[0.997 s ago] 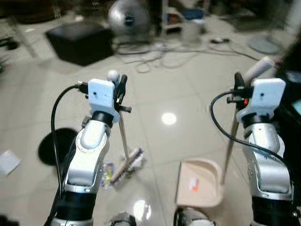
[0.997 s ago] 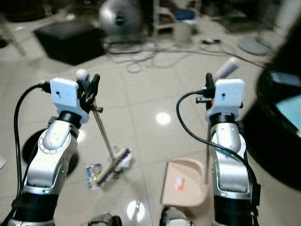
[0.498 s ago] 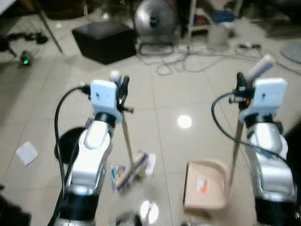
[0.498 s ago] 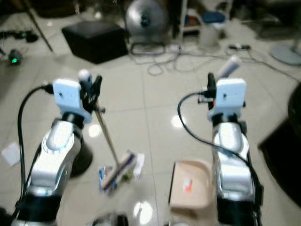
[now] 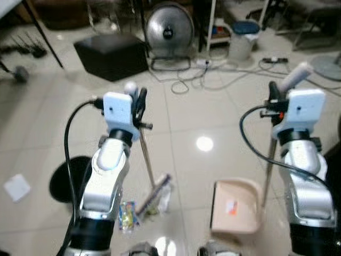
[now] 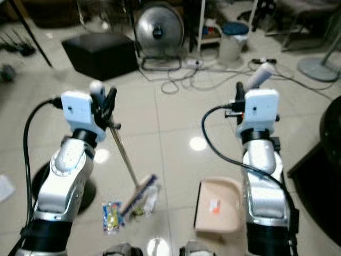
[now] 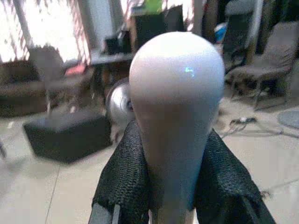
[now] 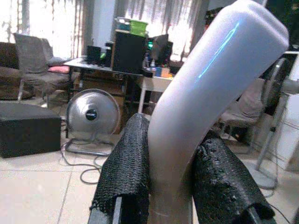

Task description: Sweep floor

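Left gripper (image 5: pixel 139 98): raised at chest height, fingers (image 7: pixel 125 177) clamped on either side of the white knob at the top of the broom handle (image 5: pixel 145 154). Handle: thin metal rod, slanting down and away from the gripper to the broom head (image 5: pixel 153 193). Broom head: on the tiled floor (image 5: pixel 197 112) between the two arms, touching a scrap of clear wrapping; a small colourful wrapper (image 5: pixel 126 215) lies just beside it, nearer the left arm.

Right gripper (image 5: pixel 273 93): raised at like height, fingers (image 8: pixel 128 165) closed around the pale, bent grip of the dustpan handle (image 5: pixel 268 165). Handle: runs nearly upright down to the dustpan (image 5: pixel 235 207). Dustpan: beige, flat on the floor beside the right arm, a small orange-marked scrap lying in it.

Surroundings: round silver fan (image 5: pixel 168 29) and black box (image 5: pixel 111 54) at the far side; loose cables (image 5: pixel 197 74) across the tiles; white bin with blue lid (image 5: pixel 242 40); white paper scrap (image 5: pixel 17 186) and dark round disc (image 5: pixel 66 178) on the floor to the left
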Controlling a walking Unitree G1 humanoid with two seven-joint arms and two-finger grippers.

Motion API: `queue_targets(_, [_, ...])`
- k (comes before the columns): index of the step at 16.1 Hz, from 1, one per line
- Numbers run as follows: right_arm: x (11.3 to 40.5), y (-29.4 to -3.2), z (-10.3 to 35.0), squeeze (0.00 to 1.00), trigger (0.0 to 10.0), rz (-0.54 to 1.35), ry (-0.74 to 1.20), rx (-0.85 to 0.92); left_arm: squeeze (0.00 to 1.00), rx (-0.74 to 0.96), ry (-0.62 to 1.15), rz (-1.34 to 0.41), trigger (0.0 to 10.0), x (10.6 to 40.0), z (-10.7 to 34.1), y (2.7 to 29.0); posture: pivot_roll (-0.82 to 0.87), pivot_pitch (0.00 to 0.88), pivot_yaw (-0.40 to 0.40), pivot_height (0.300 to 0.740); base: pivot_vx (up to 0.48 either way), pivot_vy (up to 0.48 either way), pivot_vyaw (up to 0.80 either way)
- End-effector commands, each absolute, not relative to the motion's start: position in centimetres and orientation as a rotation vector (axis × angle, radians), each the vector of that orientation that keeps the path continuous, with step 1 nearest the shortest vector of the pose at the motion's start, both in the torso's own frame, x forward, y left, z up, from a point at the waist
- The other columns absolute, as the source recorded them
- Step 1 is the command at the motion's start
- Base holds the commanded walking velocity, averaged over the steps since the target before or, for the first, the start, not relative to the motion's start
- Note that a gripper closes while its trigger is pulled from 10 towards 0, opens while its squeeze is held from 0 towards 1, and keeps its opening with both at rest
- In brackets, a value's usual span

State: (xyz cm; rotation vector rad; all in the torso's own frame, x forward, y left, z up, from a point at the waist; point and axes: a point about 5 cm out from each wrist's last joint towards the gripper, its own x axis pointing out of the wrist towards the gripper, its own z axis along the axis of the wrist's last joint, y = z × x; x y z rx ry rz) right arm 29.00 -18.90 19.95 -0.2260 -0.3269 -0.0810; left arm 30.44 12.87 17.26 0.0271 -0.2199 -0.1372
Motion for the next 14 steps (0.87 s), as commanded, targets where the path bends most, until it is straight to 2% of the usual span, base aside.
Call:
queue_targets(1, [29.2,-18.3,20.2,0.00,10.0,-0.061,-0.366,-0.204,0.00,0.021,-0.210,-0.091,10.0,30.6,17.0,13.6,-0.09,0.129,0.065,0.740,0.000,0.000,0.00])
queue_targets(4, [29.6,-18.6,19.5,0.00,10.0,-0.060,-0.365,-0.201,0.00,0.045,-0.274,-0.096,10.0,31.0,17.2,13.1,-0.06,0.151,0.061,0.740,0.000,0.000,0.00])
queue_targets(14, [32.1,-17.9,17.5,0.00,10.0,0.021,-0.409,-0.238,0.00,0.136,-0.328,-0.142,10.0,33.7,17.3,11.7,0.01,0.279,0.107,0.740,0.000,0.000,0.00])
